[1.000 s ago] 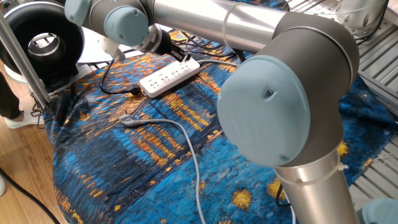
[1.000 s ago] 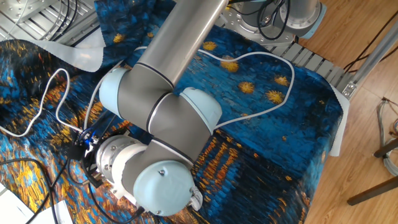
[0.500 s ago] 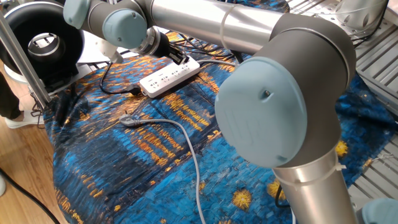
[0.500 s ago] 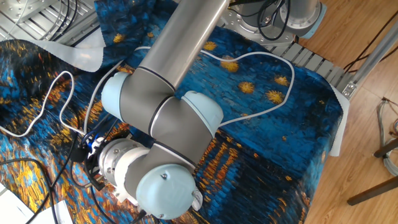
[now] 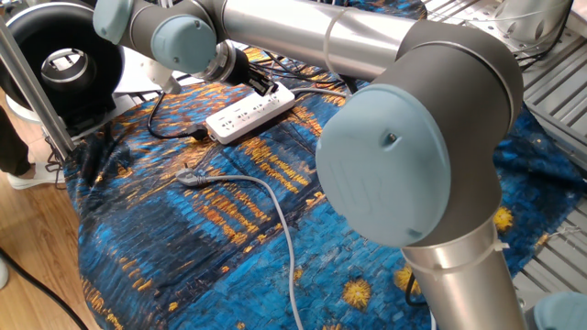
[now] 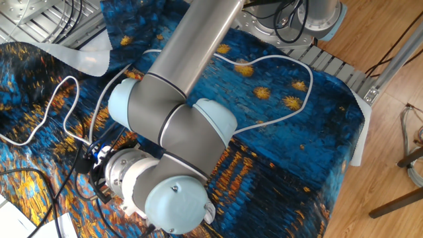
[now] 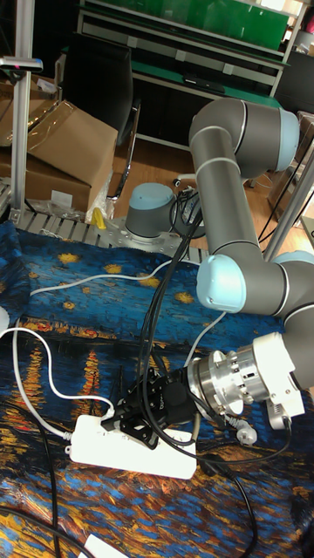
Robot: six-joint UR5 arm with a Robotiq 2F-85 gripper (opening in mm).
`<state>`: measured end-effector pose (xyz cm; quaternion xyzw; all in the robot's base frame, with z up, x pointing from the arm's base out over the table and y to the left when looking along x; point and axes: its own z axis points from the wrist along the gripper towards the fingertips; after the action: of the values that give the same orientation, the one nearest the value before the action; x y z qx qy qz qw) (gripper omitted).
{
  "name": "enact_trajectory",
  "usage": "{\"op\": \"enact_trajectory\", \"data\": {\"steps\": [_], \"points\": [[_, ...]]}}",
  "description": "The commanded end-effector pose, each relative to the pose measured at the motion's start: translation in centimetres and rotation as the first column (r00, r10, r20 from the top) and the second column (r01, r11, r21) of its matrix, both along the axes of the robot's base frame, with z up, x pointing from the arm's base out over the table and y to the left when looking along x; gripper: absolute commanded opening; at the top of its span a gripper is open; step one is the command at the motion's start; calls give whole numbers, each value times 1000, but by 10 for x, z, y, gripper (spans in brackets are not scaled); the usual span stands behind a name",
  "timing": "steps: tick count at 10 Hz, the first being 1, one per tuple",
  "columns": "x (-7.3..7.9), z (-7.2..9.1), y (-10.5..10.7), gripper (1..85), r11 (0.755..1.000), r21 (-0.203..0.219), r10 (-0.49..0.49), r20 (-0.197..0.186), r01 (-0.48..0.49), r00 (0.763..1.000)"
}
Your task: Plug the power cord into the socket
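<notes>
The socket, a long white power strip (image 5: 240, 115), lies on the blue patterned cloth (image 5: 183, 238) and shows again in the tall view (image 7: 105, 446). My gripper (image 5: 263, 85) is low over the strip's top face, its black fingers (image 7: 131, 410) close together and touching or almost touching the outlets. The thin white power cord (image 7: 54, 382) loops across the cloth and runs in at the fingers (image 6: 92, 155). In the other fixed view the cord (image 6: 69, 79) also leads to the gripper. The plug itself is hidden between the fingers.
A thicker grey cable with a metallic end (image 5: 188, 177) lies in front of the strip. A separate black cable curls at the strip's near end. A black round device (image 5: 64, 64) stands at the far left. My arm's large joint (image 5: 404, 156) blocks the right side.
Over the last second the gripper moved only slightly, over the strip's far end. It has barely moved in the last half second.
</notes>
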<state>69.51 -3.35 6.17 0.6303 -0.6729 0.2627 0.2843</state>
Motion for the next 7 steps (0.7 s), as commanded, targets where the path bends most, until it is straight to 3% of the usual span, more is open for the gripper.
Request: {"op": "enact_trajectory", "data": {"steps": [1,7], "points": [[-1,-4,1,13,1000,16,-8,1,8,1000],[-2,-9,1,13,1000,24,8,-1,-8,1000]]}}
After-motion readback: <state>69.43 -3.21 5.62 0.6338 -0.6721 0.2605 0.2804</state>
